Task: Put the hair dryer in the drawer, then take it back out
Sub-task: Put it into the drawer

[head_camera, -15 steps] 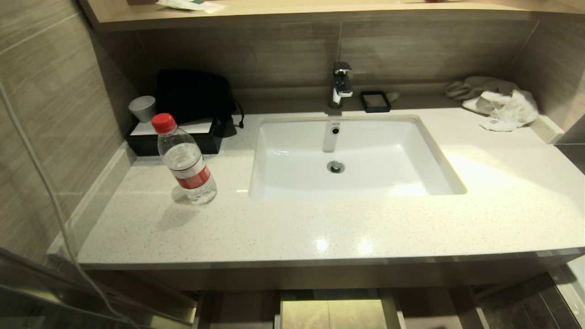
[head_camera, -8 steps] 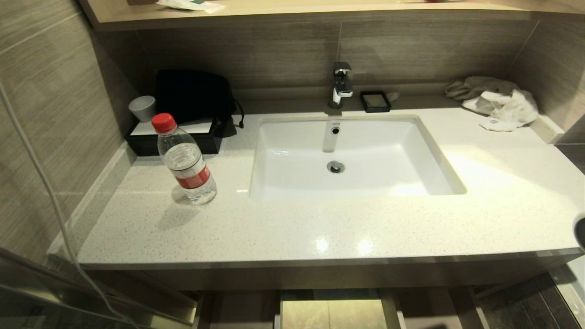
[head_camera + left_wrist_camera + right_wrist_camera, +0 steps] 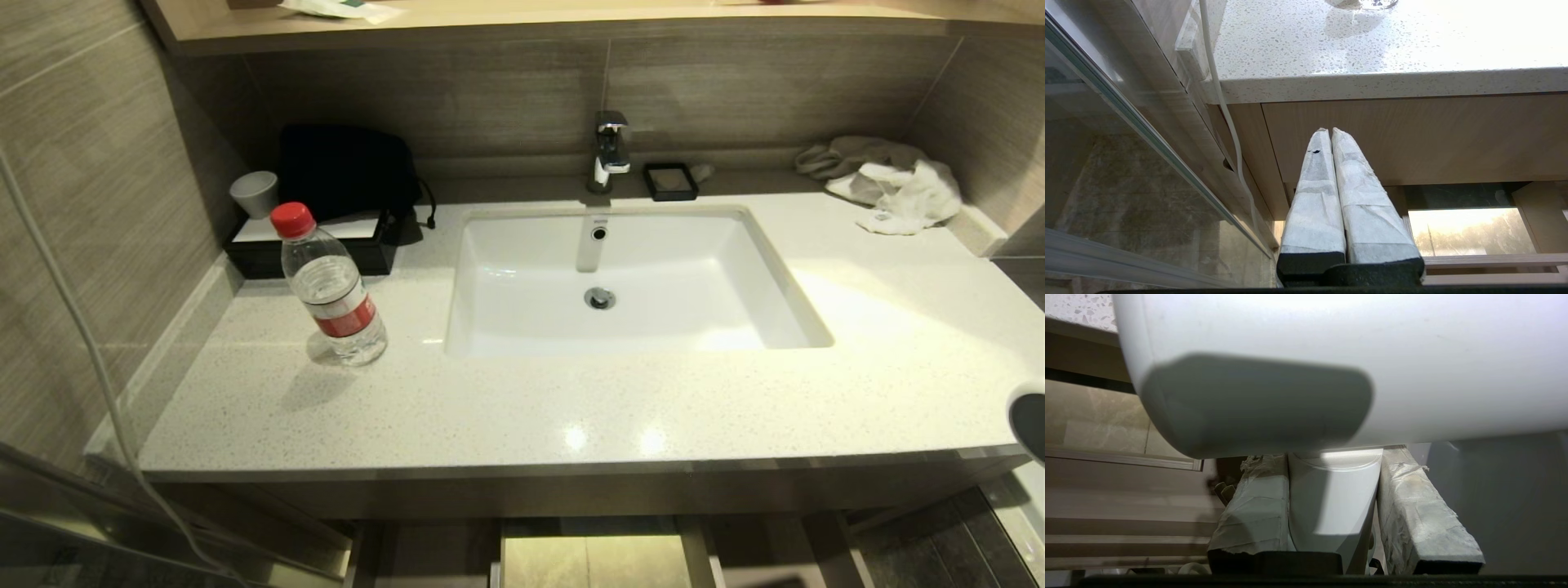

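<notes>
Gripping the white handle of the hair dryer between its 2 padded fingers, the right claw carries the barrel crosswise just above its fingertips. In the head view only the dryer's rounded end shows, at the far right edge, level with the front edge of the tabletop. The left claw hangs low at the left, its 2 wrapped fingers pressed together on nothing, pointing at the wood panel under the tabletop.

The drawer stands open below the sink, only a strip of it visible at the bottom of the head view. Whether the dryer is heading in or coming out cannot be told from here.

Risks, as I judge them: the grip sits on the narrow handle while the heavier barrel overhangs, so the dryer could swivel or slip in the pads. The barrel is close to the tabletop's edge and could knock against it. The cord is not visible, so it might trail and snag on the drawer rim.

On the tabletop, well clear of the dryer, stand a water bottle with a red cap, a black tray with a grey cup and a black pouch, the white sink with its faucet, a small black dish, and crumpled cloths at the back right.
</notes>
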